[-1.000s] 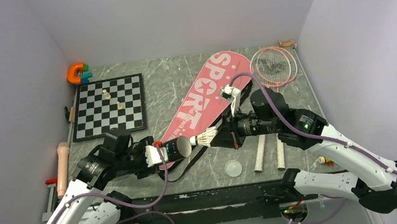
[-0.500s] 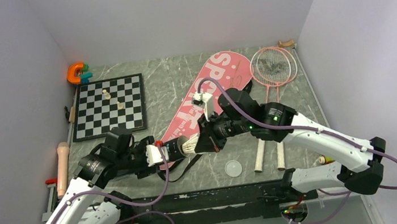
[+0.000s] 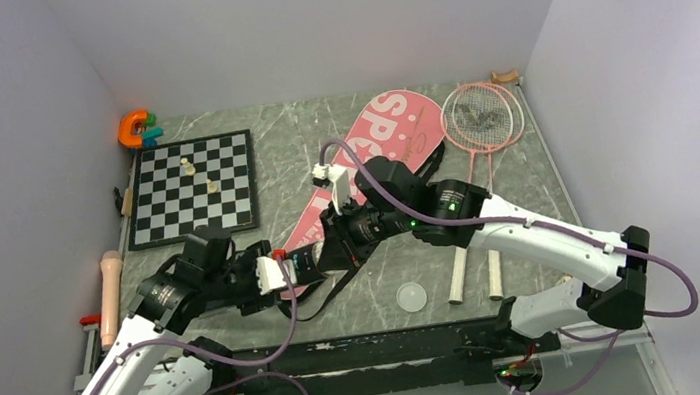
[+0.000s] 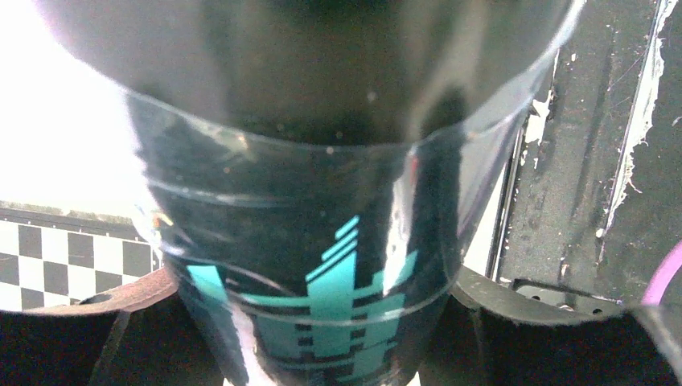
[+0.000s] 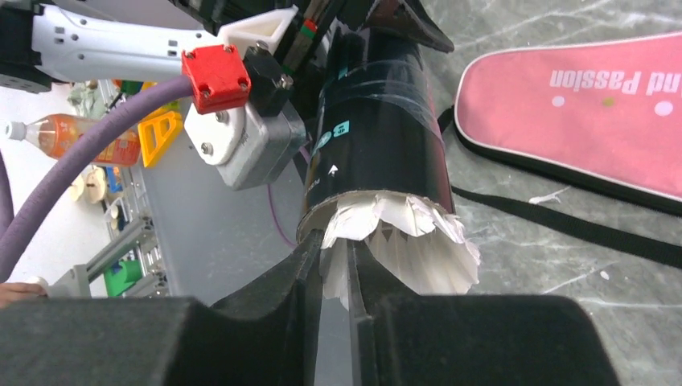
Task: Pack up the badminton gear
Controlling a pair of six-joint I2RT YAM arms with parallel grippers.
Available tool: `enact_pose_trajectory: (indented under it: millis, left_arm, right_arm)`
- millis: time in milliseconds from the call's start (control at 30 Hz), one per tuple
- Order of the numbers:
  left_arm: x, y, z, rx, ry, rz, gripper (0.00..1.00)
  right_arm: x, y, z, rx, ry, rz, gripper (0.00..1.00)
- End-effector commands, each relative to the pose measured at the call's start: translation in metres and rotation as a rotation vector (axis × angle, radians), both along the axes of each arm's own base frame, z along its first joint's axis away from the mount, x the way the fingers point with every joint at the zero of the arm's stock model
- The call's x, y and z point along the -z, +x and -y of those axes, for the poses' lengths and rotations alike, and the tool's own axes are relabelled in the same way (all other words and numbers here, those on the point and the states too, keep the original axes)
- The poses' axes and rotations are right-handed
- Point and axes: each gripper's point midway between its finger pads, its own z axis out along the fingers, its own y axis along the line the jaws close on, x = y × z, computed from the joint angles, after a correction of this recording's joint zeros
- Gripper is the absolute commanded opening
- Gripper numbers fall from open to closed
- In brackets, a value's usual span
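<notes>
My left gripper (image 3: 280, 272) (image 4: 322, 310) is shut on the long black tube (image 3: 302, 262) (image 4: 322, 201), holding it tilted with its mouth raised toward the right arm. A white feather shuttlecock (image 5: 418, 249) sits partly inside that mouth, its skirt sticking out. My right gripper (image 3: 330, 250) (image 5: 347, 273) is at the tube (image 5: 378, 137) mouth, jaws a narrow slit apart with the skirt's edge between them. The pink "SPORT" bag (image 3: 372, 160) (image 5: 579, 121) lies behind. Two pink rackets (image 3: 482, 116) lie at the right.
A chessboard (image 3: 192, 187) with a few pieces lies at the left and an orange U-shaped toy (image 3: 131, 129) sits in the far left corner. A clear round lid (image 3: 412, 297) lies near the front edge. The bag's black strap (image 3: 337, 290) trails under the tube.
The right arm has swung left and carried the shuttlecock into the tube's mouth. Its jaws have eased slightly. The left arm and tube have stayed put.
</notes>
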Motion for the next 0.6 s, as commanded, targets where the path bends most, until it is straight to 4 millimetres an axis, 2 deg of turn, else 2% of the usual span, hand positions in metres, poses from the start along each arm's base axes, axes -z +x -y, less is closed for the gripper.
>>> enact_pose_trajectory:
  millis: [0,167,300,367,467,567]
  left_arm:
    - [-0.01,-0.001,0.005,0.034,-0.039,0.045,0.0]
    - [-0.01,-0.002,0.005,0.036,-0.045,0.047,0.0]
    - [-0.01,-0.002,0.005,0.037,-0.048,0.047,0.0]
    - [-0.011,-0.002,0.006,0.034,-0.05,0.051,0.0]
    - [-0.013,-0.001,0.006,0.033,-0.054,0.055,0.0]
    - [-0.015,-0.001,0.006,0.032,-0.054,0.057,0.0]
  right_arm:
    - [-0.035,0.007,-0.003,0.052,0.116,0.048,0.24]
    - [-0.065,-0.003,0.015,0.071,0.241,0.078,0.4]
    - [-0.075,-0.007,0.031,0.095,0.264,0.1,0.47]
    - [-0.074,-0.006,0.036,0.111,0.258,0.103,0.49]
    - [-0.061,0.0,0.041,0.156,0.215,0.106,0.49]
    - [-0.031,0.019,0.052,0.271,0.097,0.113,0.53]
